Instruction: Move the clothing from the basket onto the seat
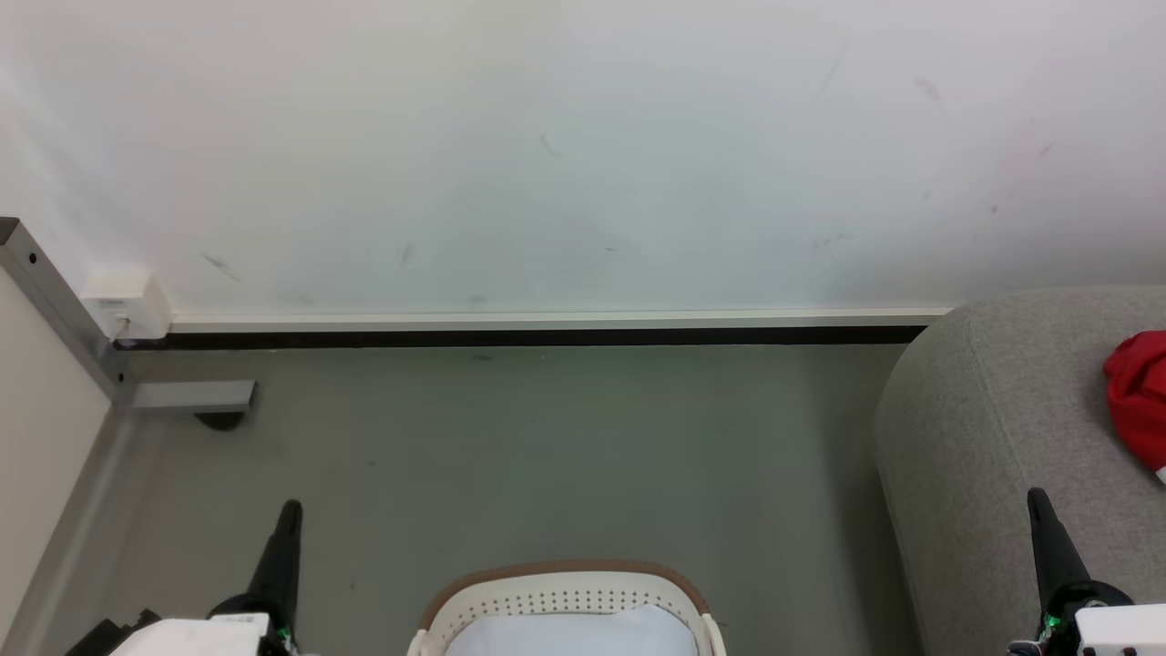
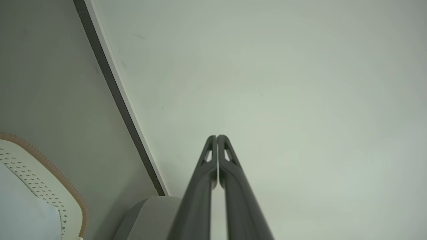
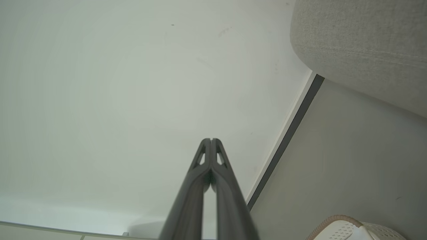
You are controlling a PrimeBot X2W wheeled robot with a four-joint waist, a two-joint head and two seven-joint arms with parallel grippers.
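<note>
Here, a scuffed white wall (image 1: 583, 137) spans the upper half of the head view, above the grey floor (image 1: 547, 456). The large light grey woven-fabric seat (image 1: 993, 437) sits at the right edge, and the soft bright red clothing (image 1: 1139, 401) lies on it. The oval white perforated plastic basket (image 1: 565, 576) with a brown rim stands at bottom centre. The left arm's fingers (image 1: 291, 507), lower left, and the right arm's fingers (image 1: 1036, 497), lower right, are pressed together and hold nothing.

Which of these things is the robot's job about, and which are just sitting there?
For the job:
- red clothing, lying on the grey seat
- white basket with a brown rim

Just sitting there:
- white wall box
- grey metal frame
- black skirting strip
</note>
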